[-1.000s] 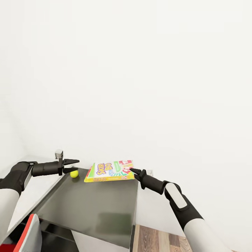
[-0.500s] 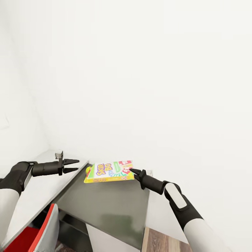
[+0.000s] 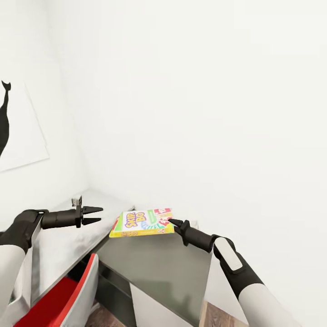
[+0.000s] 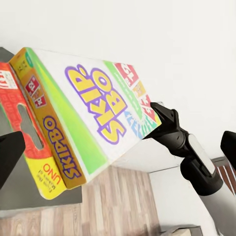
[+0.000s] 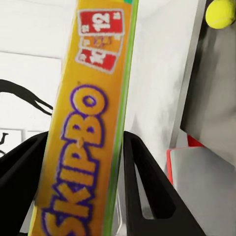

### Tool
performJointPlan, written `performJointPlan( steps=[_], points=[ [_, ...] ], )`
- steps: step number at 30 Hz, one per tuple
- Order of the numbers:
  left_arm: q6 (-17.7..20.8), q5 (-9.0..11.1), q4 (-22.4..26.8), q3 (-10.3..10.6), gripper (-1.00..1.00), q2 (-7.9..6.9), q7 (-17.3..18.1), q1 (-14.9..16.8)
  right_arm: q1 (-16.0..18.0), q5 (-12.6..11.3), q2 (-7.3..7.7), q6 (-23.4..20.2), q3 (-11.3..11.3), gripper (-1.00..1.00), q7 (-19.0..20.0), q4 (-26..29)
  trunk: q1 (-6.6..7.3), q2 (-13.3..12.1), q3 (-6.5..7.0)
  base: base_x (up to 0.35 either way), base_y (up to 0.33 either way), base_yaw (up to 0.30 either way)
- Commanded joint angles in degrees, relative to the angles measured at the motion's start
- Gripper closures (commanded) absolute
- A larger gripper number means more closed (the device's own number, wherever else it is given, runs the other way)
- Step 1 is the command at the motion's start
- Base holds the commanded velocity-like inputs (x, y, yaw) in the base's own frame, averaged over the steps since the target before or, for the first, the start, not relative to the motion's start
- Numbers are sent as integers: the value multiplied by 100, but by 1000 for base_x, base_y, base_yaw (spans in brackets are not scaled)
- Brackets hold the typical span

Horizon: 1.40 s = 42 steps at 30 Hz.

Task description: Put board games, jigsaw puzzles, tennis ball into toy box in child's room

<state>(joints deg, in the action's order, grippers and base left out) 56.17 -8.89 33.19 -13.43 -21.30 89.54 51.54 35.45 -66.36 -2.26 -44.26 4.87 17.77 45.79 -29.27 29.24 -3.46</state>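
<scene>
White-green with red and purple Skip-Bo lettering, the board game (image 3: 142, 222) hangs roughly flat in the air above the table (image 3: 159, 268), pinched at one edge by the right gripper (image 3: 174, 223), fingers clamped on it. Well apart from it, the left gripper (image 3: 95, 215) hovers with fingers parted, empty. Tennis ball (image 5: 220, 13) rests on the table.
</scene>
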Motion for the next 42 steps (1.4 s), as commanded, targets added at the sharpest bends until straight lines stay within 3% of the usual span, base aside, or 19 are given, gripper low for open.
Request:
performJointPlan(
  steps=[1, 6, 11, 16, 23, 42],
  points=[
    [60, -63, 4, -20, -100, 3, 46, 5, 4, -22, -1, -22, -4, 100, 24, 0, 20, -31, 7, 0, 0, 236],
    [60, -62, 4, -19, -100, 3, 46, 5, -3, -25, 11, -22, -17, 100, 24, 65, 130, -231, 97, 0, 0, 69],
    [60, -65, 4, -22, -100, 3, 46, 5, 12, -25, 30, -9, -28, 100, -17, 648, 239, -432, 186, 0, 0, 6],
    [60, -65, 4, -21, -100, 3, 46, 5, 15, -20, 19, -4, -29, 100, -14, 787, 349, -632, 276, 0, 0, 0],
    [60, -68, 4, -24, -100, 3, 46, 5, 15, -18, 4, -4, -20, 100, -40, 799, 349, -632, 276, 0, 0, 34],
    [60, -69, 4, -37, -100, -66, 46, 5, 15, -17, -19, 12, -3, 100, -55, 800, 349, -632, 276, 0, 0, 281]
  ],
)
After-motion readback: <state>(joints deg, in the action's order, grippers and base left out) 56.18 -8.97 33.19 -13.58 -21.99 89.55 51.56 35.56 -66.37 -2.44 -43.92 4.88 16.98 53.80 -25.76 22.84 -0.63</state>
